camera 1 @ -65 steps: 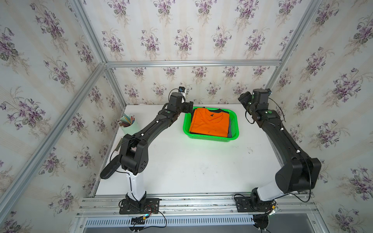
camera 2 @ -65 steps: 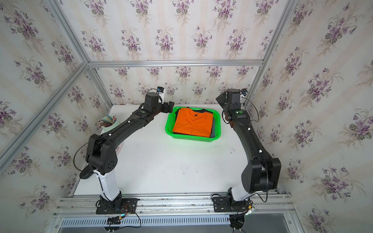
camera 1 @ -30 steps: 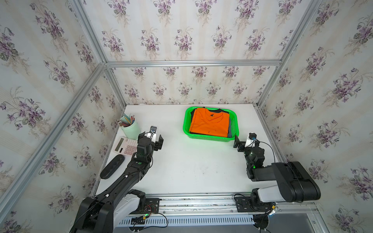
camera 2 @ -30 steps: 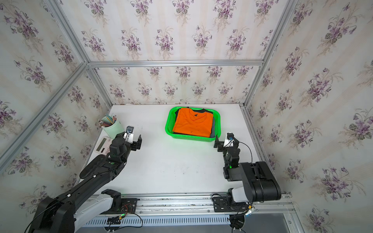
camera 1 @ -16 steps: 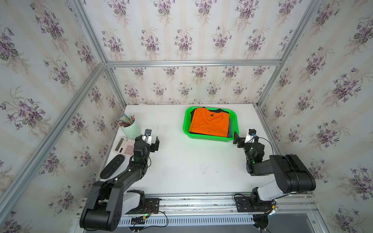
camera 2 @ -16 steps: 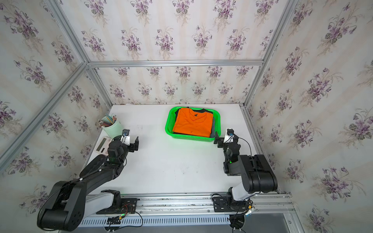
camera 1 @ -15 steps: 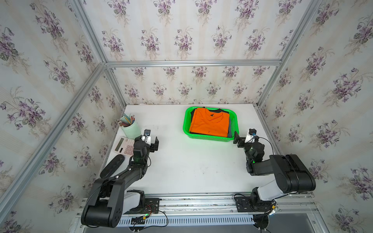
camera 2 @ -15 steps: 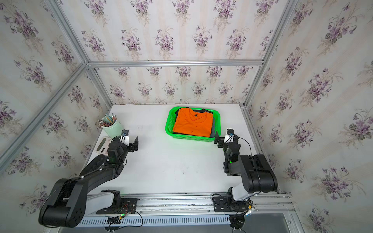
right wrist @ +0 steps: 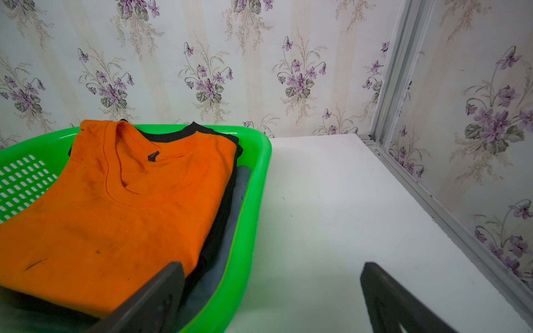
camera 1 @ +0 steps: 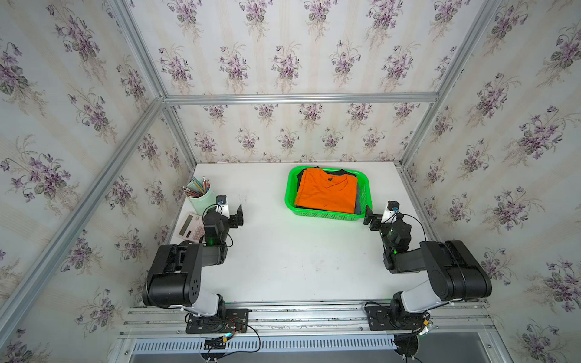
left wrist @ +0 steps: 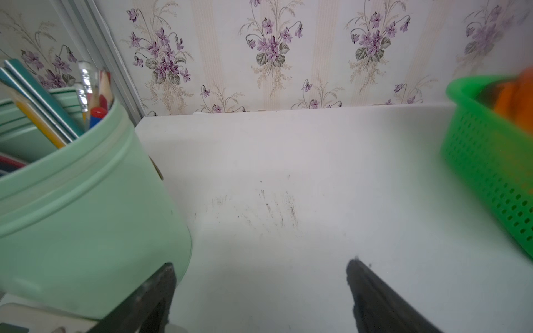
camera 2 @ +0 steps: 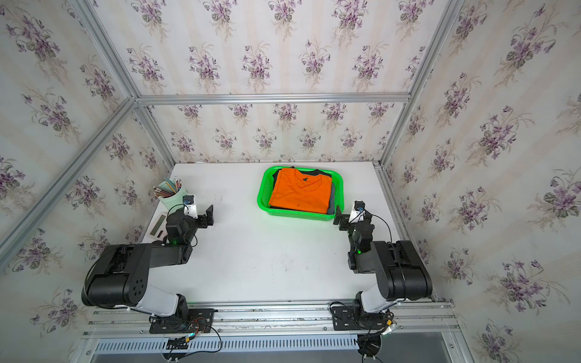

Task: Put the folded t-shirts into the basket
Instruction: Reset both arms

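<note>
Right wrist view is showing the basket (right wrist: 259, 161) sitting on the table (right wrist: 331, 201) with all three tees stacked inside. The orange tee (right wrist: 129, 207) is lying on top. The black tee (right wrist: 173, 136) is peeking out under it, and the grey tee (right wrist: 240, 184) is showing as a strip along the basket wall. Collars are pointing toward the back wall. The stack is lying flat and inside the rim as far as can be seen.

Both top views are showing no tee lying loose on the table, so the task is looking done.

The right gripper (right wrist: 271, 268) is sitting spread wide with nothing between its jaws, just beside the basket's near right corner but not touching it. The left gripper (left wrist: 259, 266) is also spread wide and carrying nothing, hovering low over bare table. The cup (left wrist: 86, 201) of pencils is standing close on its left, with a calculator (camera 1: 190, 226) next to that.

Key relation: the basket is lying ahead of the right gripper and slightly to its left, close by. From the left gripper it is sitting well apart, across the table to the right. The right arm is the nearer one. The basket seems to be running its long side left to right across the table.

Both arms are sitting folded low near their bases, so no further grasp is looking needed.
</note>
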`<move>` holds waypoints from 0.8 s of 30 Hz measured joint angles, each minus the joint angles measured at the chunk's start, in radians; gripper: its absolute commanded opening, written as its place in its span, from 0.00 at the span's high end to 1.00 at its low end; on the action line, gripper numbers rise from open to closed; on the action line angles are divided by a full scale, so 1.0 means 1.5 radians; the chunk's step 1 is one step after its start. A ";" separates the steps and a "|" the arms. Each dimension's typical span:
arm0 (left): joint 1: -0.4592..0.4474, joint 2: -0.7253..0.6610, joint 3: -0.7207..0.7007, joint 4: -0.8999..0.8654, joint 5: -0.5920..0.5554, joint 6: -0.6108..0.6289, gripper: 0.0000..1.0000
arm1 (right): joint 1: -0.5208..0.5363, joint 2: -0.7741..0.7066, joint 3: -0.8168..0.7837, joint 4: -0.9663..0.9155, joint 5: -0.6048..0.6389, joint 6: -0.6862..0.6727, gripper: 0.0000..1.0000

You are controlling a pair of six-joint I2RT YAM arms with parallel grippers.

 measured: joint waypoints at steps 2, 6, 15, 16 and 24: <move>0.000 0.003 -0.010 -0.007 -0.001 -0.005 0.06 | 0.000 0.000 0.000 0.000 0.000 0.000 0.00; -0.001 0.005 0.009 -0.033 -0.010 -0.009 0.06 | 0.000 0.000 0.000 0.000 0.000 0.000 0.00; -0.003 0.006 0.010 -0.043 -0.010 -0.009 0.06 | 0.000 0.000 0.000 0.000 0.002 0.000 0.00; -0.003 0.006 0.010 -0.043 -0.010 -0.009 0.06 | 0.000 0.000 0.000 0.000 0.002 0.000 0.00; -0.003 0.006 0.010 -0.043 -0.010 -0.009 0.06 | 0.000 0.000 0.000 -0.001 0.002 0.000 0.00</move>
